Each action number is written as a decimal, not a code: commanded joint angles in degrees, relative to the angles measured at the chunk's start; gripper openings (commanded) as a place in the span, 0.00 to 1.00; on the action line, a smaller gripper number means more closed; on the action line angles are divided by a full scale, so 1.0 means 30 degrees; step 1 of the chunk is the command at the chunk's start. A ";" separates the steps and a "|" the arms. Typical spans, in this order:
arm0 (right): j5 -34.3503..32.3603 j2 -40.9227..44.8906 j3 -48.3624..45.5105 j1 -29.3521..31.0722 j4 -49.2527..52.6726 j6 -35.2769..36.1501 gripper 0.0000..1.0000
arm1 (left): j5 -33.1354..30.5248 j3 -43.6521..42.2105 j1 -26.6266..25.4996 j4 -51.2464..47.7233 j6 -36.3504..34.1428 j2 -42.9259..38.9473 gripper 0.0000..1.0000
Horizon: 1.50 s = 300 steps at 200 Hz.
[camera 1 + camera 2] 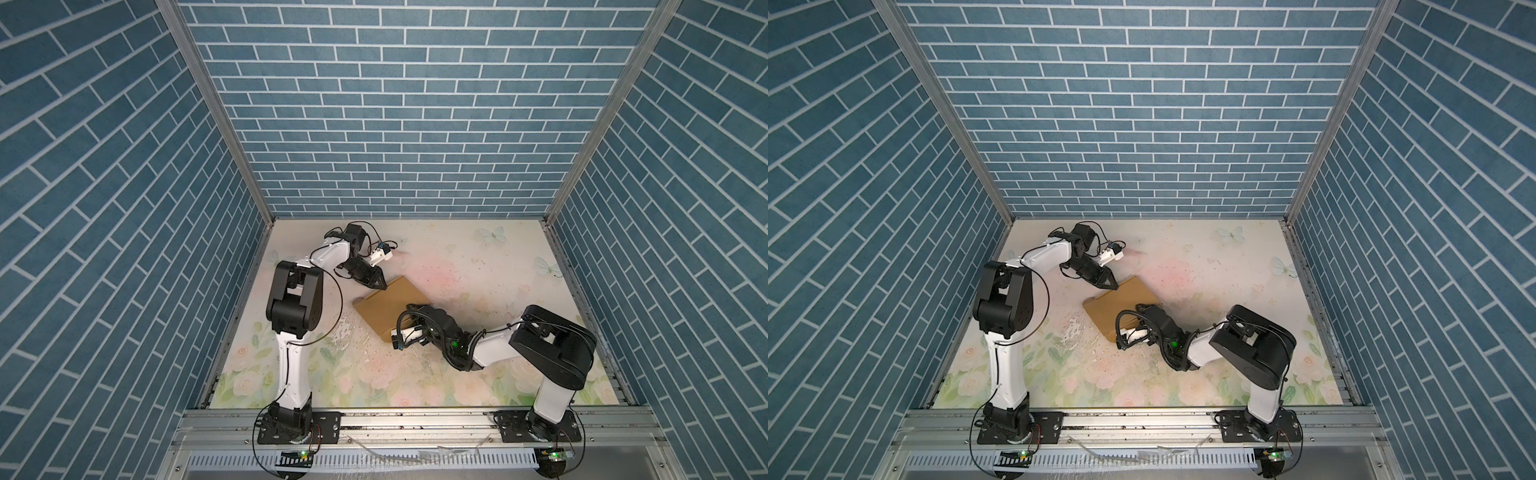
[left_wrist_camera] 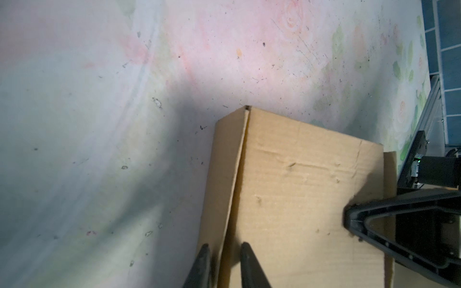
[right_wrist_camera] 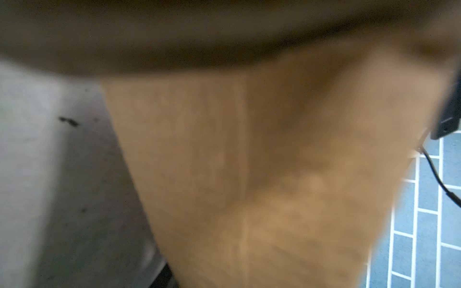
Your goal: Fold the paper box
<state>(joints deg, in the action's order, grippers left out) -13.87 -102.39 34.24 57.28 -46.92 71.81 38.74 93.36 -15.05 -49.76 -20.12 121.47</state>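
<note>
The paper box (image 1: 390, 309) is lying near the middle of the table (image 1: 478, 266), turned at a slant to the table's edges in both top views. It is looking folded up. A broad top panel is facing upward. From the left wrist camera I am seeing the paper box (image 2: 299, 199) with a narrow side wall running alongside that panel and separated from it by a narrow open gap. The cardboard is showing dents and creases in spots.

The left gripper (image 1: 384, 286) is sitting at the box's far left corner. Its fingers (image 2: 203, 264) are standing apart and straddling that side wall, with a gap on either side of the cardboard, so they are not pinching it.

The right gripper (image 1: 415, 313) is hanging over the near right part of the box, reaching in from the right. One of its fingers (image 2: 351, 219) is showing above the top panel. I cannot tell whether its fingers are apart or closed, nor whether they are touching the box. Its own camera is giving me mostly blurred brown cardboard, with some of the table and the blue wall beside it.

Blue brick-pattern walls (image 1: 415, 124) are enclosing the table on three sides.
</note>
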 commanded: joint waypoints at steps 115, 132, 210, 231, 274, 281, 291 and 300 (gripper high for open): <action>0.5721 0.5376 0.1902 -0.1653 0.5950 -1.1005 0.47 | 0.3707 -0.0546 0.4197 0.2159 0.2859 -0.8798 0.49; 0.7790 0.5955 0.2094 -0.2645 0.6026 -1.4099 0.47 | 0.4356 -0.1587 0.5013 0.3119 0.4208 -0.9969 0.50; 1.4496 0.4004 0.1174 -0.4940 0.0199 -2.3302 0.45 | 0.6311 -0.7483 0.5866 0.6744 0.4740 -1.3934 0.53; 1.4715 0.2791 0.0650 -0.4971 -0.2626 -2.4757 0.44 | 0.5963 -0.8058 0.5892 0.7093 0.4761 -1.3913 0.53; 1.5223 0.0395 0.0190 -0.4975 -0.5425 -2.5422 0.41 | 0.4764 -0.8386 0.5895 0.7299 0.4179 -1.3634 0.54; 1.5281 0.0227 0.0138 -0.4944 -0.5421 -2.5281 0.41 | 0.4702 -0.8414 0.5895 0.7328 0.4144 -1.3544 0.55; 1.5367 0.0038 -0.0012 -0.4942 -0.5536 -2.4966 0.41 | 0.4514 -0.8553 0.5868 0.7486 0.4065 -1.3435 0.55; 1.5432 -0.0164 -0.0186 -0.4945 -0.5648 -2.4520 0.42 | 0.4539 -0.8789 0.5866 0.7761 0.4048 -1.3377 0.55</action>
<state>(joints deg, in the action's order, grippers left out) 29.89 -101.82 34.59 42.57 -57.34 -1.21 53.47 68.49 2.33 -28.40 -6.66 80.40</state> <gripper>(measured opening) 0.491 0.550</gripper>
